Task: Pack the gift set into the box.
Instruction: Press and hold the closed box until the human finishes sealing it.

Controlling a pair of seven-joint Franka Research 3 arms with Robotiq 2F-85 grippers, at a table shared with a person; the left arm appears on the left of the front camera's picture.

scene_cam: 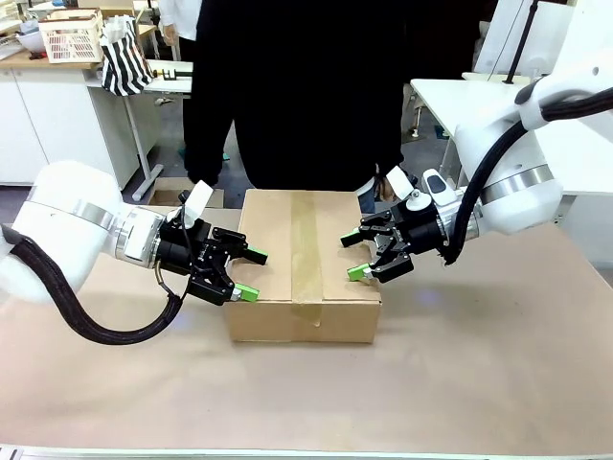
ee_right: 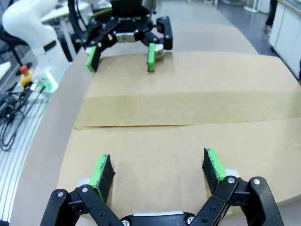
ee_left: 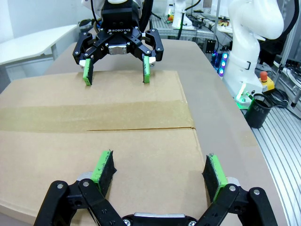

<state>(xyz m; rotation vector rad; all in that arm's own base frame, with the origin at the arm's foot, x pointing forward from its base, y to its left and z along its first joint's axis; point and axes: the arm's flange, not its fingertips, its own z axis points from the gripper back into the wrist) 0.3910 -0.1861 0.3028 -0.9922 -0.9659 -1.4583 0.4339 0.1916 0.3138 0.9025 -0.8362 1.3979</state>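
Observation:
The box (scene_cam: 273,240) lies shut in the middle of the table, with brown tape (scene_cam: 306,251) along its top seam. The gift set is out of view. My left gripper (scene_cam: 253,275) hovers open at the box's left edge, its green pads (ee_left: 104,165) spread over the cardboard top (ee_left: 141,94). Opposite it, my right gripper (scene_cam: 351,259) stands open at the box's right edge, over the top (ee_right: 188,84). In each wrist view the other gripper faces the camera across the box: the right one (ee_left: 116,75) and the left one (ee_right: 122,60). Neither holds anything.
Brown paper (scene_cam: 460,364) covers the table, with free room in front of the box and at its sides. A person in black (scene_cam: 297,96) stands close behind the box. A basket (scene_cam: 72,38) and a striped bag (scene_cam: 124,57) sit far back left.

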